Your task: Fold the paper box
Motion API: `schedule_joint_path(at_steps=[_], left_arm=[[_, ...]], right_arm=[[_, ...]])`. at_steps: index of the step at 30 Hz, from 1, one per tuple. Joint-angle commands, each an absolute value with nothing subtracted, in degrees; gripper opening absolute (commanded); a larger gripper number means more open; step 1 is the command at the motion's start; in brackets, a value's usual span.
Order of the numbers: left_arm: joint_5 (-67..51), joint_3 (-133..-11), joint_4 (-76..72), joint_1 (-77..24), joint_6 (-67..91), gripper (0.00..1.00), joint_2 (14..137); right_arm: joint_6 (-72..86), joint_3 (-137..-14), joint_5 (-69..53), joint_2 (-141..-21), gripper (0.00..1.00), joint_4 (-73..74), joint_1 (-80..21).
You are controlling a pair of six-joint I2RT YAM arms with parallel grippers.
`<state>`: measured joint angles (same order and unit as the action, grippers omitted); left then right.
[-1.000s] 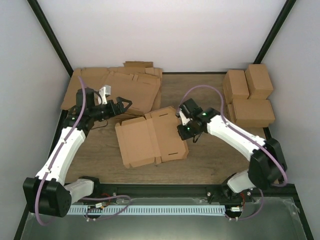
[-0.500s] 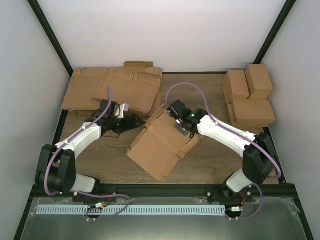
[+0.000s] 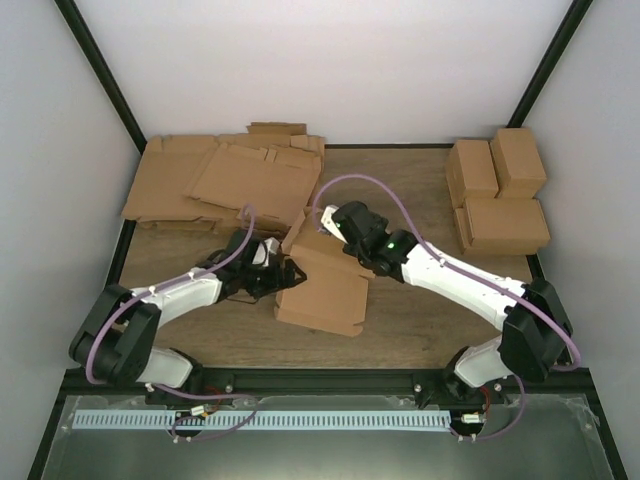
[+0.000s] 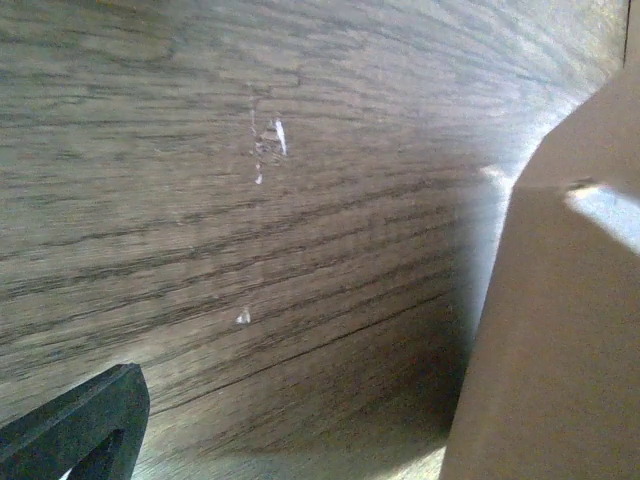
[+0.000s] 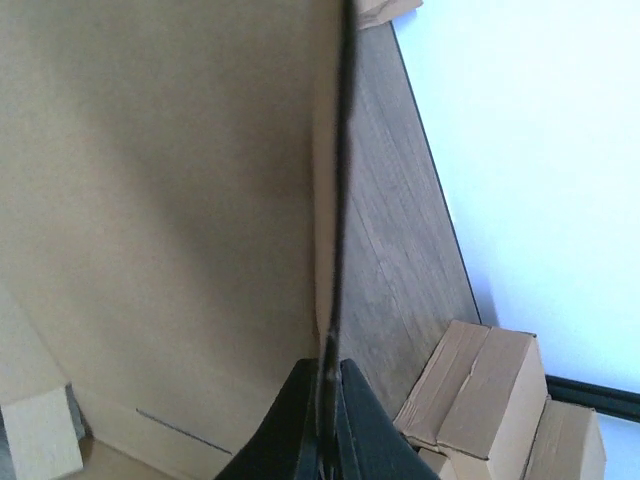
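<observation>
Top external: paper box point(image 3: 330, 295) now narrower.

Overhead camera looks down from behind — wrist cameras sit close against the paper box point(image 5: 150, 200).

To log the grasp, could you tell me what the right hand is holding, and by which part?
The right hand pinches the paper box by the thin edge of one panel.

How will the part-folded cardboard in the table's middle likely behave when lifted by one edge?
Probably light: the right gripper pinches the paper box by one thin edge. Likely stiff within panels, since the pinched panel looks flat in the wrist view, but apt to hinge at its creases, as the top view shows it bent.
</observation>
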<state>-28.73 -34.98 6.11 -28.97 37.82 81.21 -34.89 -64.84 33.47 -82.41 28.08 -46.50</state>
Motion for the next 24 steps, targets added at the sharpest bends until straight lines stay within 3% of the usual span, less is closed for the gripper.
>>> schedule_joint_path(at_steps=[1,10,15,24], left_arm=[[-21.3,-35.4,7.6,-29.1,39.2,1.00,75.6],[-16.8,-39.8,23.0,-27.5,37.1,1.00,61.8],[-23.1,-41.2,19.7,-21.9,38.7,1.00,55.6],[-33.0,-47.9,17.9,-20.0,29.1,1.00,63.1]], right_arm=[[-38.2,-61.6,37.2,-80.9,0.01,20.1,-48.0],[-39.1,-55.0,38.4,-81.6,0.01,12.4,-48.4],[-39.5,-53.1,37.4,-81.3,0.01,11.3,-51.7],[-44.7,-46.1,42.3,-82.0,0.01,5.5,-61.4]])
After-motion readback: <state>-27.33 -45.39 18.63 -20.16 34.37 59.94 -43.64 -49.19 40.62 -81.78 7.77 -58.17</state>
